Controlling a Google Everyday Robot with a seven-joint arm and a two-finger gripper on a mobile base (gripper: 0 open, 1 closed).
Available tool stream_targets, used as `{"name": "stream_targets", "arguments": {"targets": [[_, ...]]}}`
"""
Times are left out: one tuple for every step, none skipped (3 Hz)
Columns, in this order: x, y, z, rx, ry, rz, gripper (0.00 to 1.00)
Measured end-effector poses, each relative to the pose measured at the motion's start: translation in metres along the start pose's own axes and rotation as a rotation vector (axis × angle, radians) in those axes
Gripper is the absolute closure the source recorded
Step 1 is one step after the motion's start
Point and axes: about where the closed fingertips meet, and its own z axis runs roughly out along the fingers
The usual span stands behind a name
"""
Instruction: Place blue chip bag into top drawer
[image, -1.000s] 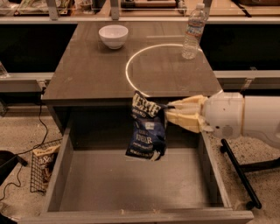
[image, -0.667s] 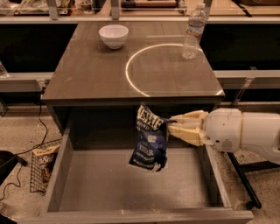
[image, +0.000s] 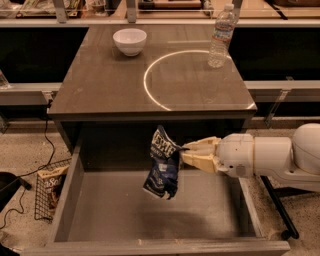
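The blue chip bag (image: 162, 164), crumpled dark blue and white foil, hangs upright over the middle of the open top drawer (image: 150, 212). My gripper (image: 186, 153) reaches in from the right on a white arm and is opening at the bag's right edge near its top. The bag hangs above the drawer's flat floor and casts a shadow on it. The drawer is pulled out wide below the cabinet top.
On the cabinet top (image: 100, 85) stand a white bowl (image: 130, 41) at the back left and a clear water bottle (image: 221, 36) at the back right. A wire basket with a brown snack bag (image: 50, 186) sits on the floor left of the drawer. A black leg (image: 277, 205) runs beside the drawer's right side.
My gripper has carried the bag a little forward and lower, from just below the cabinet's front edge to over the middle of the drawer.
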Motion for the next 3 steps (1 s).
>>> {"name": "stream_targets", "arguments": {"targets": [[-0.0009, 0.0010, 0.0019, -0.004, 0.000, -0.002, 0.59], [-0.0020, 0.0020, 0.0036, -0.008, 0.001, -0.005, 0.35], [-0.0031, 0.0030, 0.0049, -0.011, 0.001, -0.007, 0.12]]}}
